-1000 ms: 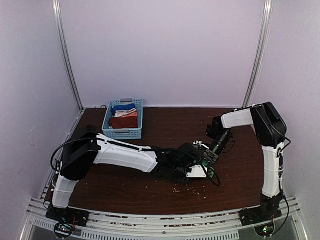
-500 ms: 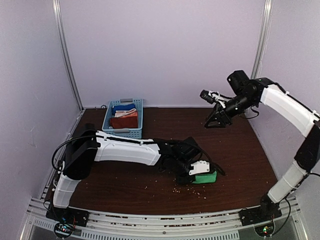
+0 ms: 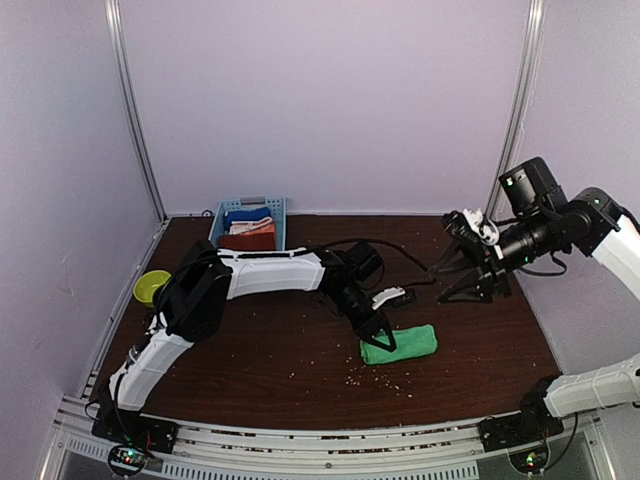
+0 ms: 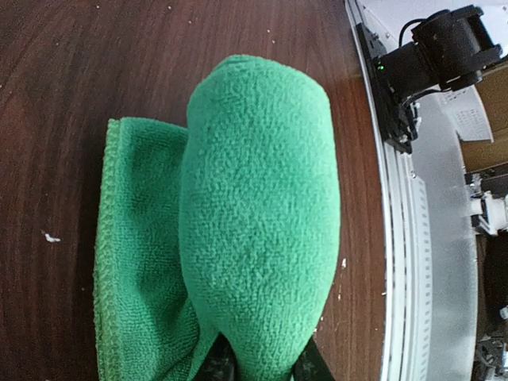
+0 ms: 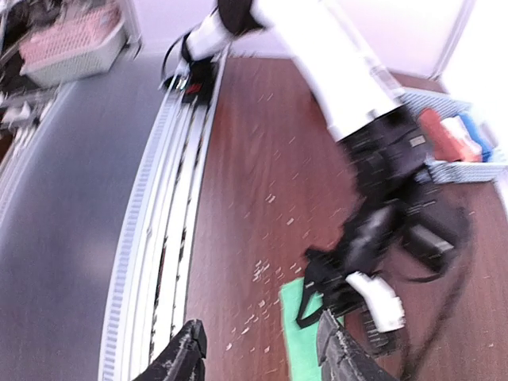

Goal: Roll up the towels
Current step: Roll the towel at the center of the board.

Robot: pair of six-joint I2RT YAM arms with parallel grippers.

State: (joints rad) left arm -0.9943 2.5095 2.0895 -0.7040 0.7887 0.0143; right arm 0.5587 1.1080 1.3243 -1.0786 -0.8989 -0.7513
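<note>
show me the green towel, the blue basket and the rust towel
green towel point(image 3: 405, 343), top external view, middle of the roll
blue basket point(image 3: 245, 267), top external view, its near wall
rust towel point(image 3: 248, 244), top external view, its upper face inside the basket

Overhead camera and both wrist cameras share green towel point(image 3: 398, 344).

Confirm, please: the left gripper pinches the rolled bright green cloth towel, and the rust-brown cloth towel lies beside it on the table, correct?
Not quite: the top external view shows the rust-brown cloth towel in the light blue plastic basket. The left gripper does pinch the rolled bright green cloth towel.
</note>
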